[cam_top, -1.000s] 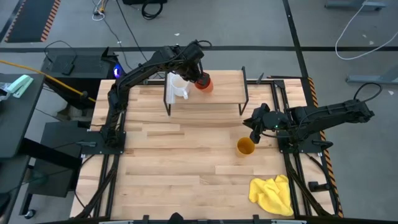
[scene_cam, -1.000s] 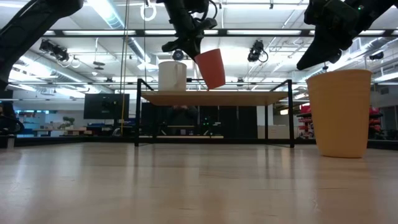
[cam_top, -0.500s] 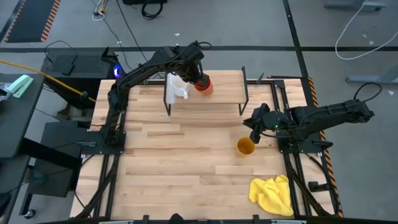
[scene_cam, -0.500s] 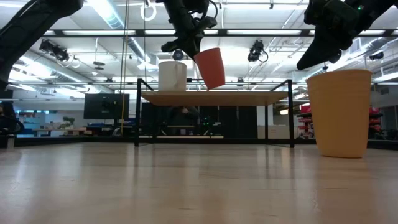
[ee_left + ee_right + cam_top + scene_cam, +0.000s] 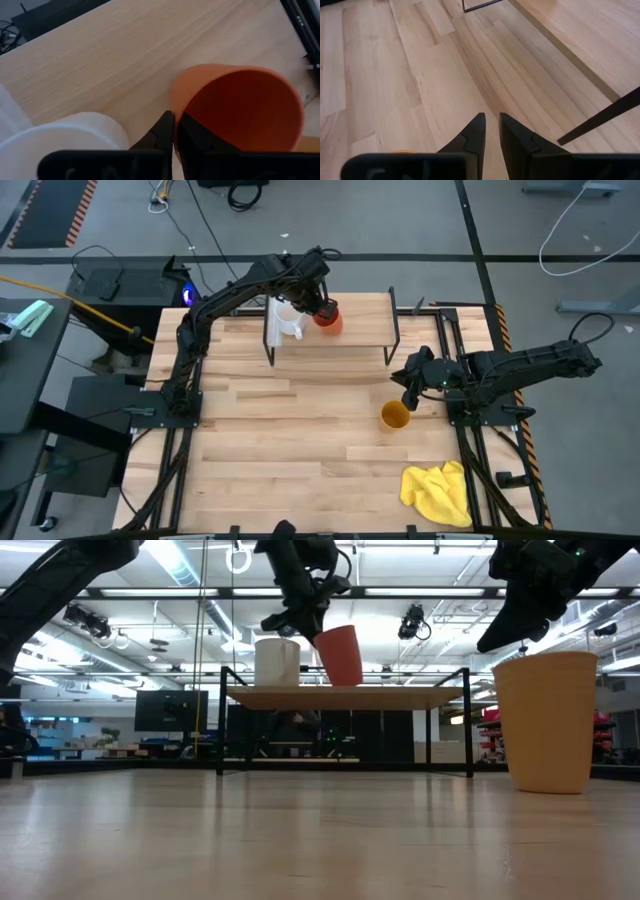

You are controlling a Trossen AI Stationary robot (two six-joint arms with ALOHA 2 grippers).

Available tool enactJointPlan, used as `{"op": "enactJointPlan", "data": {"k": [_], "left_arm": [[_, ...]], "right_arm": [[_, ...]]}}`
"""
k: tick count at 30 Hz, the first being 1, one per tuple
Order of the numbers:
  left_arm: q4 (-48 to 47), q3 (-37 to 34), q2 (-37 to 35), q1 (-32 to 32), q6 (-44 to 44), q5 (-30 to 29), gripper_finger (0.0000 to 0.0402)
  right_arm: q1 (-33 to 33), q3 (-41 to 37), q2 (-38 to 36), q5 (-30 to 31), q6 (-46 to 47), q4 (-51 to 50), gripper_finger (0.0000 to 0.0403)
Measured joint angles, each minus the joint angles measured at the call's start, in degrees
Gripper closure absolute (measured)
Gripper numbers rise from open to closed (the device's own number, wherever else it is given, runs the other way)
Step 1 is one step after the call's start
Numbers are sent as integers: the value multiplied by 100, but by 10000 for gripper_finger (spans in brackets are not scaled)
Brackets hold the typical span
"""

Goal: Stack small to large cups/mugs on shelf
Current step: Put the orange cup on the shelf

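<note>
On the shelf [image 5: 350,330], the white mug [image 5: 284,319] stands just beside the orange-red cup [image 5: 328,317], pinched by its rim and tilted in the left gripper [image 5: 316,307], so release could topple it, while the right gripper [image 5: 409,391], nearly closed and empty, hovers near the mustard-yellow cup [image 5: 395,416].

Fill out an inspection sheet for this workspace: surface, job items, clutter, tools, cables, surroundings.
Surface: light wood tabletop, bare across the middle.
Job items: white mug standing on the shelf; orange-red cup tilted just above the shelf beside the mug; mustard-yellow cup upright on the tabletop, off the shelf.
Clutter: yellow cloth crumpled near the tabletop's front right corner.
Tools: left tool pinching the orange-red cup's rim; right tool nearly closed, empty, above the tabletop near the mustard-yellow cup.
Cables: loose cables on the floor behind the table.
Surroundings: grey floor, ceiling lights, monitor in the room beyond.
</note>
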Motion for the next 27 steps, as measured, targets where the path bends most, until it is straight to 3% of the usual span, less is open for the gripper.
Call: {"op": "enactJointPlan", "data": {"k": [27], "left_arm": [[296, 13, 0, 0, 95, 232, 360]], "right_arm": [[-2, -1, 1, 0, -15, 0, 342]]}}
